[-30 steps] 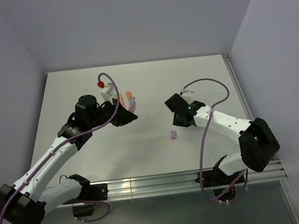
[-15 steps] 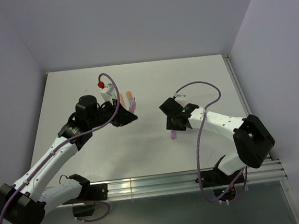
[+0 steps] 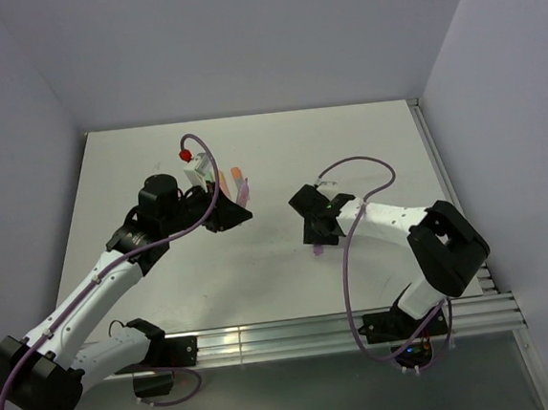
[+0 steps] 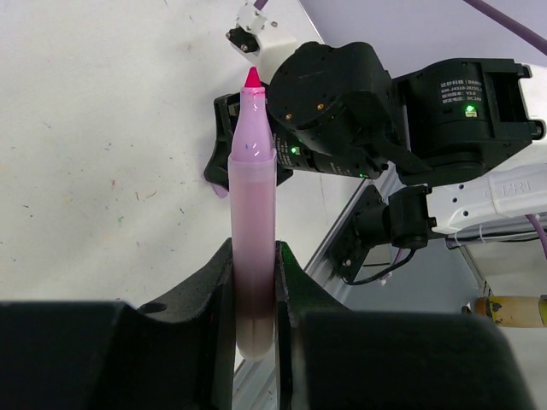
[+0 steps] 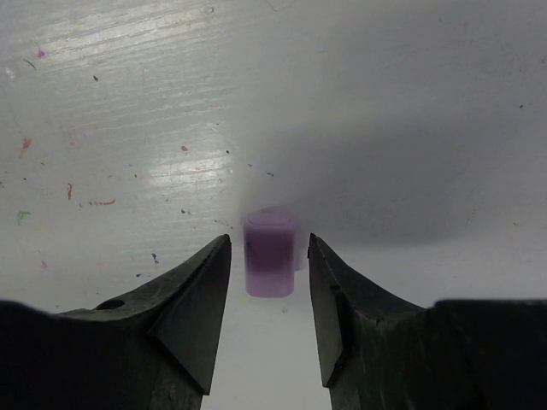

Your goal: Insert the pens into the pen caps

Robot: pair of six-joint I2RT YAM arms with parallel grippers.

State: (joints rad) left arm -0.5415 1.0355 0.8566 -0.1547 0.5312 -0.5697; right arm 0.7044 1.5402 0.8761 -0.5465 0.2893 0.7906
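Pen (image 4: 253,196), base visible, clamped in left end effector (image 4: 254,249); right end effector (image 5: 269,241) spread around purple cap (image 5: 271,260).

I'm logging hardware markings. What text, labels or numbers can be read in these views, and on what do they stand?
Black joint of the right arm, left wrist view: three short lines of white print, too small to read surely; the middle line seems to begin "DM-".
Yellow tag, lower right of that view: blurred, unreadable.
Pen and cap: no print visible.
Top view: nothing readable.
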